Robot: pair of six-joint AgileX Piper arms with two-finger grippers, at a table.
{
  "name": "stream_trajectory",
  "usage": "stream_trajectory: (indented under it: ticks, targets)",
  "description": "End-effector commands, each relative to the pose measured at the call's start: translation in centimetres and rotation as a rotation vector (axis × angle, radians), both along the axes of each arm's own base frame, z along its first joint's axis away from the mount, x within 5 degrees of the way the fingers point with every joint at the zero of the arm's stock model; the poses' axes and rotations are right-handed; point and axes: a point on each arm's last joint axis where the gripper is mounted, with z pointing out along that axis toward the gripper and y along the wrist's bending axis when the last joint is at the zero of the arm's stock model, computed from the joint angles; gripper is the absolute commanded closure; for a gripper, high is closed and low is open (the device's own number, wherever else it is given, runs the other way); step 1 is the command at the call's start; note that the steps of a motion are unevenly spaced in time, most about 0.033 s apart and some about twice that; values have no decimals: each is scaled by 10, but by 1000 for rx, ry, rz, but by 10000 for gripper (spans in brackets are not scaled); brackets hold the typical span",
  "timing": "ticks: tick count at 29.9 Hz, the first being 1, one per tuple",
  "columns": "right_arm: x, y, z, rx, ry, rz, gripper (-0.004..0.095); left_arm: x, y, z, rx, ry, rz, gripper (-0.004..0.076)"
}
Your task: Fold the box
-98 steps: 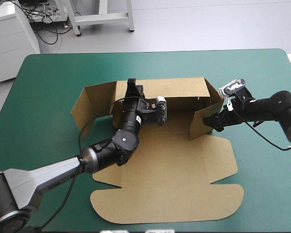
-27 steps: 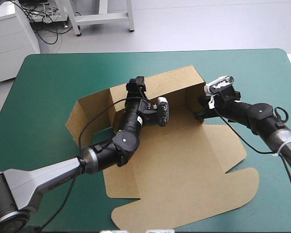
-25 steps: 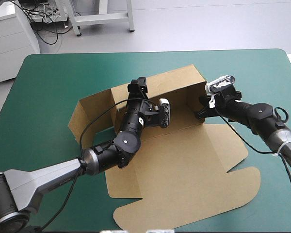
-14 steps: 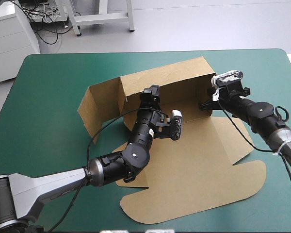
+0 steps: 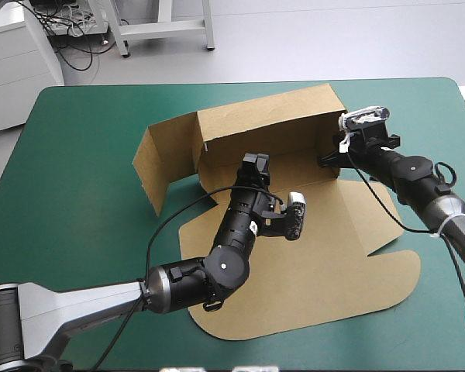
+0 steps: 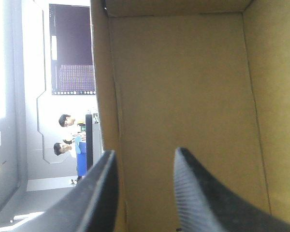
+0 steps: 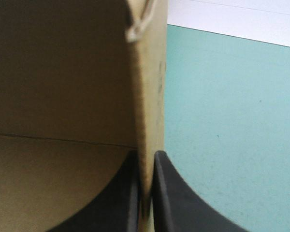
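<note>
High view half-hides the right hand [image 7: 146, 155] gripping the box [image 5: 294, 256] wall; left hand [image 6: 145, 153] stands parted.

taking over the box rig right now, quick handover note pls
Left gripper: open, holding nothing, inside the box, pointing at the back wall.
Right gripper: shut on the box, pinching the edge of the right end wall.
Done: back wall raised; left end flap stands upright but swung outward, not tucked.
Left: the rest of the sheet lies flat on the table; raise and tuck the remaining walls.
</note>
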Motion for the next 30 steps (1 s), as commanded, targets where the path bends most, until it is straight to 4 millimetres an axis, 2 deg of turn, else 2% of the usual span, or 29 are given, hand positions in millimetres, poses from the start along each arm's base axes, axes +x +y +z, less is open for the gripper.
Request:
stream_trajectory:
  ticks: [1,2,7,11,14,17,20,24,27,30]
  targets:
    - [1,1,28,51,-70,-4,929,-4,5,26,-56,-80,16,694]
    - [1,1,28,50,-71,-4,929,-4,6,25,-56,-68,21,752]
    - [1,1,27,22,-74,4,930,-5,6,21,-57,60,39,731]
    - [1,1,27,14,-68,9,930,-5,3,27,-11,215,13,731]
    - [0,2,26,5,-61,29,930,-2,2,42,-6,356,-13,731]
    - [0,2,26,6,-59,32,930,8,11,68,-36,542,-33,731]
    - [-1,3,26,7,-58,34,930,23,28,102,-147,694,-53,731]
    - [-1,3,25,10,-53,44,930,59,71,148,-388,711,19,731]
    - [-1,3,25,10,-53,44,930,83,108,168,-572,737,77,731]
    - [-1,4,25,10,-52,45,930,104,149,173,-753,808,141,731]
